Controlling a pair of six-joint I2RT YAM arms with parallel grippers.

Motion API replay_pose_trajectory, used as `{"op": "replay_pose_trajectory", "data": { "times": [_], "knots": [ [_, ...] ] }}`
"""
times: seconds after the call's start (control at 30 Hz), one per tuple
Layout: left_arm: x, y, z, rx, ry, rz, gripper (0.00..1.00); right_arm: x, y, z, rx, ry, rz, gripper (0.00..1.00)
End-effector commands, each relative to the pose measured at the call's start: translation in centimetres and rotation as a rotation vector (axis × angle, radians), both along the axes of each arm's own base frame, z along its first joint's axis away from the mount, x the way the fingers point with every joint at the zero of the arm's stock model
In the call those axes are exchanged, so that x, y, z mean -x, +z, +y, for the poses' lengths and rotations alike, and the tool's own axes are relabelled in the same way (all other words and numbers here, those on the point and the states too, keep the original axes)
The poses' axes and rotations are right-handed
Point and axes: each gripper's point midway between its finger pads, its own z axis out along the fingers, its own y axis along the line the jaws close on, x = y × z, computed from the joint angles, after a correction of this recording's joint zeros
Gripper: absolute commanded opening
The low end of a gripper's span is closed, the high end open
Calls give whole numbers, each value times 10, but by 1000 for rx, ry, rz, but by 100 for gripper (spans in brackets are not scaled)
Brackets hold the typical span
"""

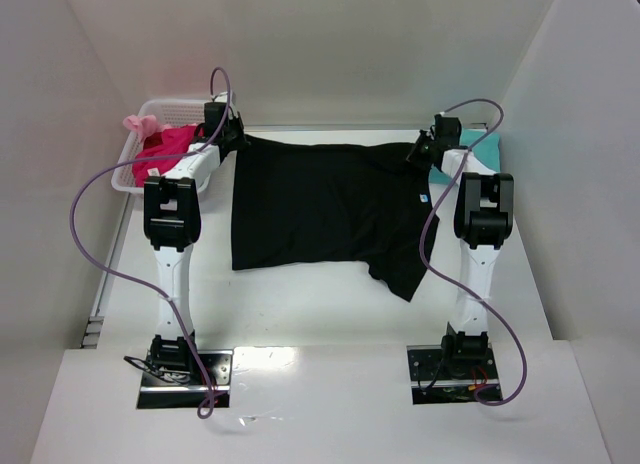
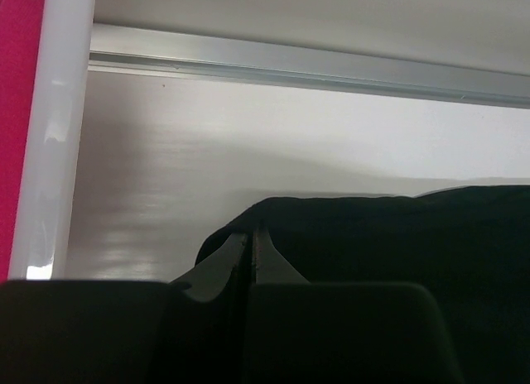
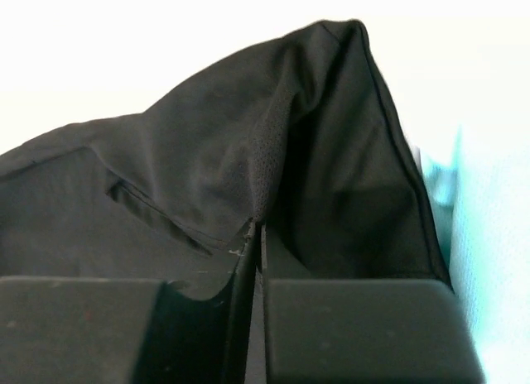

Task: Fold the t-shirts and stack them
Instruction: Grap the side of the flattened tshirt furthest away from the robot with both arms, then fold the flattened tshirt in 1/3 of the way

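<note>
Black t-shirt (image 1: 330, 209) pinched at both far corners.
Left gripper (image 2: 250, 239) and right gripper (image 3: 257, 228) clamp its edge, likely to fold it forward.

Both arms reach from the near edge of the table (image 1: 300, 314) toward its far edge. The left arm (image 1: 172, 216) leans toward the far left corner, the right arm (image 1: 483, 212) toward the far right. The left gripper (image 1: 232, 132) and right gripper (image 1: 425, 149) are each pinched closed on the black t-shirt (image 1: 320, 199), fingers (image 3: 236, 276) pressed together.
</note>
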Motion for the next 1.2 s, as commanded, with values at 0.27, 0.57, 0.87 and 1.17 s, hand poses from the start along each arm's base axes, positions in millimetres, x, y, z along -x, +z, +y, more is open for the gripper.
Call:
{"op": "replay_pose_trajectory", "data": {
  "times": [0.27,0.57,0.87,1.17],
  "knots": [
    [-15,21,-2,8,-12,-67,0,-37,83,-8,28,-22,-158,1],
    [-9,39,4,-28,-4,-62,0,-26,155,-1,-35,8,-241,1],
    [9,38,8,-38,13,-37,0,36,170,9,-93,4,-210,1],
    [34,36,9,-32,17,-9,0,86,147,12,-115,-26,-125,1]
  ]
}}
